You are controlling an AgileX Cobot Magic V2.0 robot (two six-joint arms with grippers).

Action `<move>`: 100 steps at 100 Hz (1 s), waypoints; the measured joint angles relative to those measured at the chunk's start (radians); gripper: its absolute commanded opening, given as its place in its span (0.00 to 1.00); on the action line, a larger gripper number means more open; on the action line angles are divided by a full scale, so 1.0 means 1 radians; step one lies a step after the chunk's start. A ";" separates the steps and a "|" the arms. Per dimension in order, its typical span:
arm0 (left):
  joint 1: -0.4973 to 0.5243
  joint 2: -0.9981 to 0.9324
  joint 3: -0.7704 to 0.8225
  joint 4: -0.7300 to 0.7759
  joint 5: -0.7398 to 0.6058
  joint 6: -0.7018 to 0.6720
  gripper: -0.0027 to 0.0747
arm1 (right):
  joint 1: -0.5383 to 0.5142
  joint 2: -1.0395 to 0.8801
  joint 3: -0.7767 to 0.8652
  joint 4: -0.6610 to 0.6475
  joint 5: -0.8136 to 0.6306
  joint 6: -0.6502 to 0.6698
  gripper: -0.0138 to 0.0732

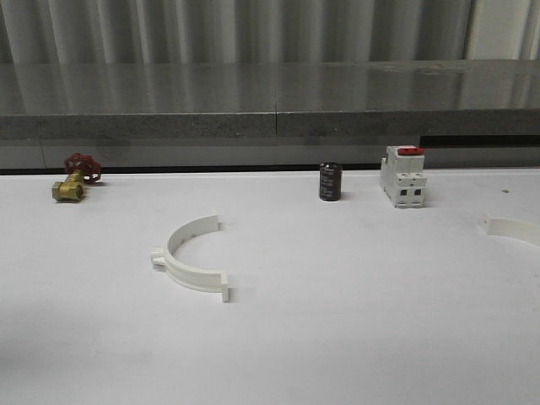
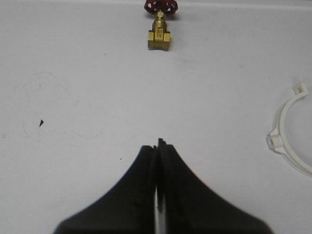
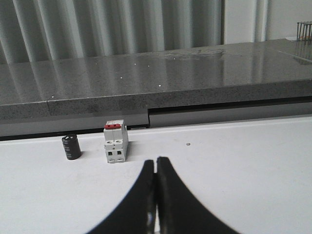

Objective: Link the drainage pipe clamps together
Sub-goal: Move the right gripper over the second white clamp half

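Front view gives me my count on the white counter [image 1: 337,337]: two drainage pipe clamps, one brass valve, one black cylinder and one white breaker. I see the near clamp [image 1: 187,261] whole, a white half-ring lying flat left of centre with its open side toward the right and a small tab on its outer curve. The second clamp [image 1: 512,229] lies well apart from it at the right edge, where the frame cuts it off, so I see just one end and a short stretch of arc. The brass valve [image 1: 69,187] with its red handwheel sits far left near the back edge. The black cylinder [image 1: 330,181] stands upright toward the back, just beside the white breaker [image 1: 402,176] with its red switch on top; the two do not touch.

From the left wrist camera I see my left claw [image 2: 159,144] pressed together with nothing between its fingers, hanging over bare counter. The valve lies ahead of it, and the near clamp is off to one side, cut by the frame edge, with its tab and one end showing.

From the right wrist camera my right claw [image 3: 156,161] is likewise pressed together and holding nothing. The cylinder and the breaker stand beyond it. I cannot read the markings on the cylinder or the breaker.
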 measured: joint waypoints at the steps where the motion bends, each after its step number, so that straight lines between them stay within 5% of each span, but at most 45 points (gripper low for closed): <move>1: 0.000 -0.008 0.013 0.000 -0.009 0.000 0.01 | 0.000 0.000 0.000 0.000 0.000 0.000 0.08; 52: 0.000 -0.570 0.439 0.004 -0.238 0.000 0.01 | 0.000 0.000 0.000 0.000 0.000 0.000 0.08; 82: 0.000 -0.791 0.538 0.004 -0.242 0.002 0.01 | 0.000 0.000 0.000 0.000 0.012 0.000 0.08; 100: 0.000 -0.834 0.543 0.069 -0.243 0.002 0.01 | 0.000 0.007 -0.075 0.000 0.167 0.000 0.08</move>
